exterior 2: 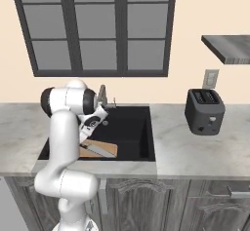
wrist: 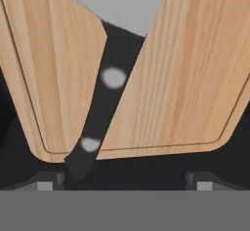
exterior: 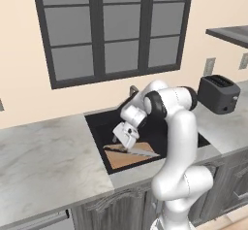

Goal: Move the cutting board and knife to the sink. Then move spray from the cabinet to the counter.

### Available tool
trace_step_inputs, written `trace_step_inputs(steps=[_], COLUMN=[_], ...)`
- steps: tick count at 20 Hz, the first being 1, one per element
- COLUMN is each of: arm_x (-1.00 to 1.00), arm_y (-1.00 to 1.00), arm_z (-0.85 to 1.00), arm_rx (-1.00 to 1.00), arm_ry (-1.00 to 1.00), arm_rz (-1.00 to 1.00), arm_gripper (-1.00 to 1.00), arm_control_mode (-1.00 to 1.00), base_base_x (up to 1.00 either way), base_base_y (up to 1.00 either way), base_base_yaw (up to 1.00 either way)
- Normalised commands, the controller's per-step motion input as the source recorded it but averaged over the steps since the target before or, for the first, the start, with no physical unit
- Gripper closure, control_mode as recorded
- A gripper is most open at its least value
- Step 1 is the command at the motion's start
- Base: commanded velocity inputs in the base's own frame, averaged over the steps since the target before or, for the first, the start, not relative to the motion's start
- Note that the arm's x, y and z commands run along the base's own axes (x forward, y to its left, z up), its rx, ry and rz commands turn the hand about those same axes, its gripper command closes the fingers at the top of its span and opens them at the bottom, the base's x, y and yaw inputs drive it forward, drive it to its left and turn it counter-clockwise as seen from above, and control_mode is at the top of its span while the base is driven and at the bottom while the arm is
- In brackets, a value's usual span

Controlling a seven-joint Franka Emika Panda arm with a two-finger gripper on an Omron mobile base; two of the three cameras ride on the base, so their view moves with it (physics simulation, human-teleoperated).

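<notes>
The gripper (exterior: 127,144) is hanging with fingers spread wide just above the knife (wrist: 100,113), which is lying on the cutting board (exterior 2: 100,150) in the sink (exterior 2: 141,127). Sink step looks finished; fetching the spray comes next.

A cream-coloured wall (exterior 2: 195,10) runs behind the kitchen, with a large dark-framed window (exterior: 111,27) of grey panes set into it. Below lies a pale marbled surface (exterior: 43,161), with dark grey wood-grain cupboard fronts (exterior 2: 185,203) beneath it. A dark toaster (exterior 2: 204,111) stands on the surface to the right, below a grey wall outlet (exterior 2: 210,78). A dark grey shelf-like slab (exterior 2: 229,47) juts from the wall at upper right. The light is even and soft.
</notes>
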Motion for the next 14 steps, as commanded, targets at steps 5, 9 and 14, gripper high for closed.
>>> trace_step_inputs(steps=[5,9,14], arm_x=[0.00,-0.05,-0.18], arm_y=[0.02,0.01,-0.01], arm_z=[0.18,0.00,0.10], arm_rx=[-0.14,-0.09,-0.11], arm_ry=[0.00,-0.02,-0.04], arm_rz=[-0.02,-0.05,-0.09], arm_gripper=[-1.00,-1.00,-1.00], arm_control_mode=[-1.00,-1.00,-1.00], base_base_x=[0.00,0.00,0.00], base_base_y=[0.00,0.00,0.00], base_base_yaw=[0.00,0.00,0.00])
